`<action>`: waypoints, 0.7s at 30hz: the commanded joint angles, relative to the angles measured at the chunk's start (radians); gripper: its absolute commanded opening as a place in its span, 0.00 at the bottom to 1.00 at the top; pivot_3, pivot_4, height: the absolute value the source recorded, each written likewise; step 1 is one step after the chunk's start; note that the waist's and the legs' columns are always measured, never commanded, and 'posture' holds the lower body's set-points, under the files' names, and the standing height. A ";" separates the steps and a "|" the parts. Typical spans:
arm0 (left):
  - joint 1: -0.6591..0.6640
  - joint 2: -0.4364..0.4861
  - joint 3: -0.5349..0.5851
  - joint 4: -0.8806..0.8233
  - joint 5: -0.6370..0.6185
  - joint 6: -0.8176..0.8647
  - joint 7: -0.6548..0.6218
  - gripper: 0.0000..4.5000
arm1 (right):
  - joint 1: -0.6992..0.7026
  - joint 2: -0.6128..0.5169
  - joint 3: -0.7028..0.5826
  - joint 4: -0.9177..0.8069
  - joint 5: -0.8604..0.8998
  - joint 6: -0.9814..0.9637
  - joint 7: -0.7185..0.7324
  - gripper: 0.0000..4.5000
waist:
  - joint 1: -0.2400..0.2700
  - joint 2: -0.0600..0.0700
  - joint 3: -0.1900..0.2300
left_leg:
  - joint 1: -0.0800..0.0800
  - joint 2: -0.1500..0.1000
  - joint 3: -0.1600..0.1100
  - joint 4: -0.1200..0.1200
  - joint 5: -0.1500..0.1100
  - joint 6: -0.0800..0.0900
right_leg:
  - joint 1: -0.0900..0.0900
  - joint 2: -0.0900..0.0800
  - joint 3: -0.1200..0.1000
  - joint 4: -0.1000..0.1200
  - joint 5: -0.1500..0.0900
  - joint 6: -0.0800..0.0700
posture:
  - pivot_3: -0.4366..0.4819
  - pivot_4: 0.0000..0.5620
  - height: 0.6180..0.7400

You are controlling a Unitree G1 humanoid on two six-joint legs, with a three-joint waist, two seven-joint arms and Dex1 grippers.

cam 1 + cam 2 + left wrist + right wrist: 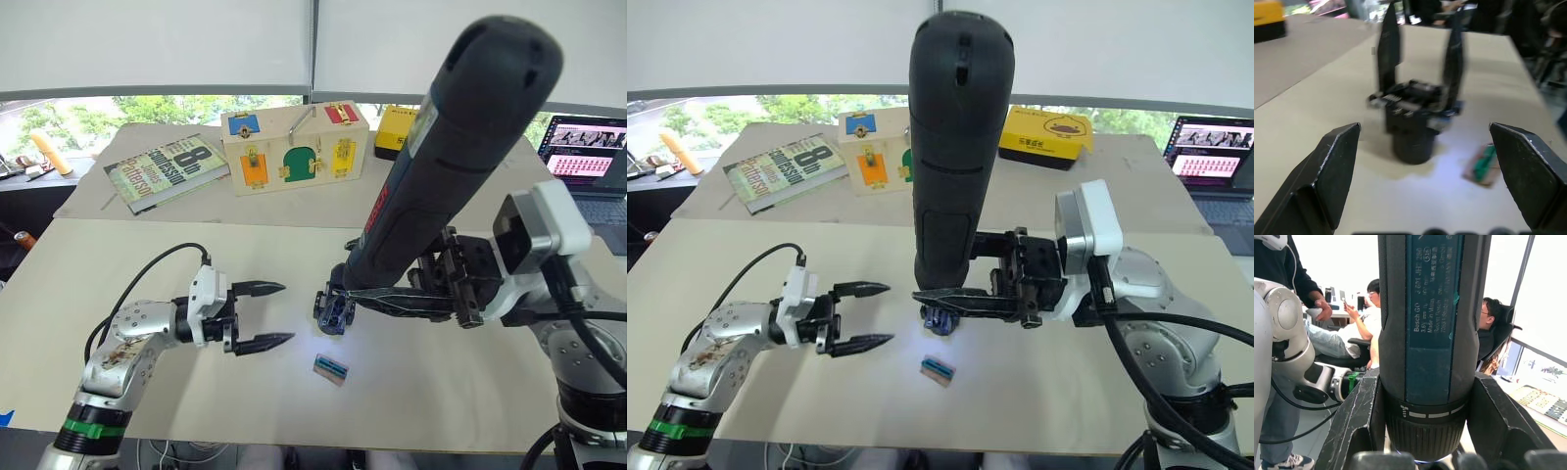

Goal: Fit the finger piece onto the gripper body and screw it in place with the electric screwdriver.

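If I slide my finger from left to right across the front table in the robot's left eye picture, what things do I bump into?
Left gripper → small green-topped block → electric screwdriver, standing upright over the gripper body → right gripper clamped on the screwdriver.

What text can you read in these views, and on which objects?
"Bosch GO", "3.6V": label on the electric screwdriver, held in the right gripper; the finer print there is too small.
"8th confession": cover of the book; the rest is too small.
Yellow box: logo unreadable.
Laptop screen: too small.
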State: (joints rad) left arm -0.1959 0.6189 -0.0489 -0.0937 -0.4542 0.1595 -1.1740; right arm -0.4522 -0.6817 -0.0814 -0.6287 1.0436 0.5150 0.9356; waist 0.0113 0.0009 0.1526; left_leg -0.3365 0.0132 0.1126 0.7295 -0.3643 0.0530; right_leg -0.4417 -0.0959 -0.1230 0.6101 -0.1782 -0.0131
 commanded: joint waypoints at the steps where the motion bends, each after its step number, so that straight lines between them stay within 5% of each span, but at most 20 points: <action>1: -0.027 -0.029 -0.049 0.055 0.075 -0.047 0.018 0.99 | -0.022 -0.008 -0.041 -0.020 0.034 -0.002 -0.007 0.42 | 0.000 0.000 0.000 | 0.000 0.000 0.000 0.000 0.000 0.000 | 0.000 0.000 0.000 0.000 0.000 0.000 | 0.48 0.27 1.00; 21: -0.134 -0.254 -0.237 0.231 0.285 -0.100 0.142 0.99 | -0.003 -0.032 -0.056 -0.037 0.041 0.013 -0.033 0.42 | 0.002 -0.001 0.001 | 0.000 0.000 0.000 0.000 0.000 0.000 | 0.000 -0.001 0.000 0.000 0.000 0.000 | 0.48 0.27 1.00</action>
State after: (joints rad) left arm -0.3220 0.3724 -0.2730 0.1285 -0.1890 0.0763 -1.0494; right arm -0.4524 -0.7090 -0.0949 -0.6339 1.0566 0.5350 0.9104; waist 0.0133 -0.0001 0.1531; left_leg -0.3365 0.0133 0.1125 0.7297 -0.3642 0.0533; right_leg -0.4413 -0.0969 -0.1227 0.6100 -0.1778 -0.0126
